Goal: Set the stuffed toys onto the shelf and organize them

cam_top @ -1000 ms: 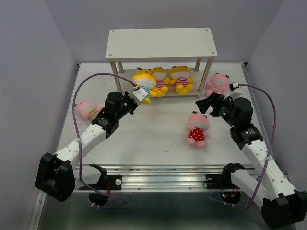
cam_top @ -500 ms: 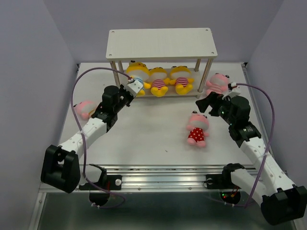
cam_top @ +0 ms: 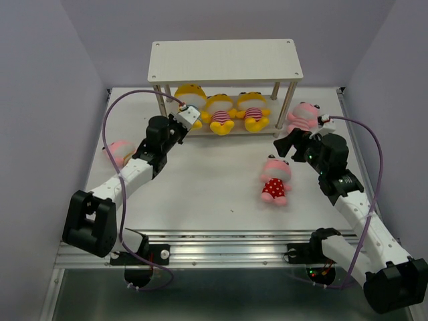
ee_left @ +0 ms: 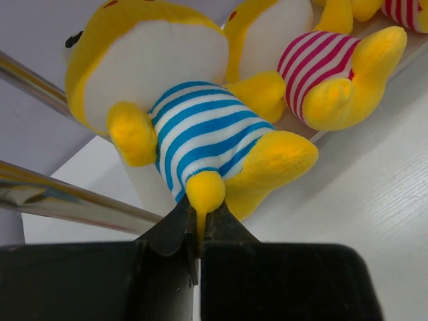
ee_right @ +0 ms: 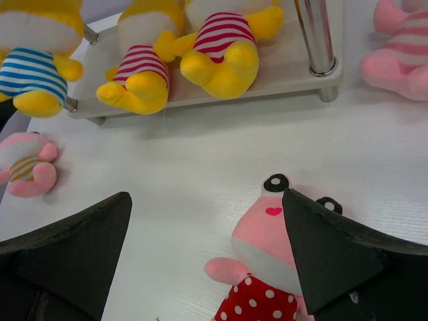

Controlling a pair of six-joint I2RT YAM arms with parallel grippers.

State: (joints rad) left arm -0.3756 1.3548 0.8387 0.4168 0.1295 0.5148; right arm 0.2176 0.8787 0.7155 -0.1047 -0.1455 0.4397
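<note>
Stuffed toys lie partly on the shelf point(cam_top: 224, 61) and partly on the table point(cam_top: 200, 200). The shelf stands along the table's far edge, and three yellow dolls sit in a row on its lower board point(ee_right: 281, 70), feet pointing toward the near edge.

The blue-striped yellow toy point(ee_left: 200, 134) is at the left end of that board. The left gripper point(ee_left: 198, 227) is clamped tight on one of its yellow feet, the jaws almost meeting around it. Beside it sits the middle yellow toy point(cam_top: 219, 115) in red stripes, and just beyond that the right yellow toy point(cam_top: 254, 110), also in red stripes.

The three pink dolls are all on the table. The polka-dot pink toy point(cam_top: 275, 180) lies on its back right of centre. The right gripper point(cam_top: 287, 144) hangs just beyond its head with the jaws spread wide and nothing between them. One striped pink toy point(cam_top: 302, 117) rests just beside the shelf's right end, toward the far right corner. The other striped pink toy point(cam_top: 119, 150) lies near the table's left edge, partly hidden by the left arm.
</note>
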